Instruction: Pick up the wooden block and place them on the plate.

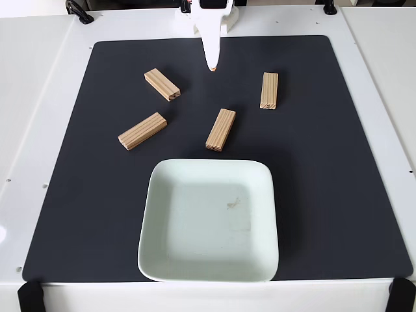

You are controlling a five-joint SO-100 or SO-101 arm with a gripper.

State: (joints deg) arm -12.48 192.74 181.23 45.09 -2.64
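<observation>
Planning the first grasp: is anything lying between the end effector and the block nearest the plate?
No. In the fixed view only bare black mat separates the end effector from that block, which lies just above the plate.

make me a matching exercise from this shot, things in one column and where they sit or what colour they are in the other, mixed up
Column 1
1. plate
2. mat
3. end effector
4. rightmost wooden block

Column 2
A. black, covering most of the table
B. white, pointing down from the top edge of the fixed view
C. pale mint-white, nearest the camera, holding no block
D. light tan, nearly upright in the view, lying on the mat

Pairs: 1-C, 2-A, 3-B, 4-D
</observation>
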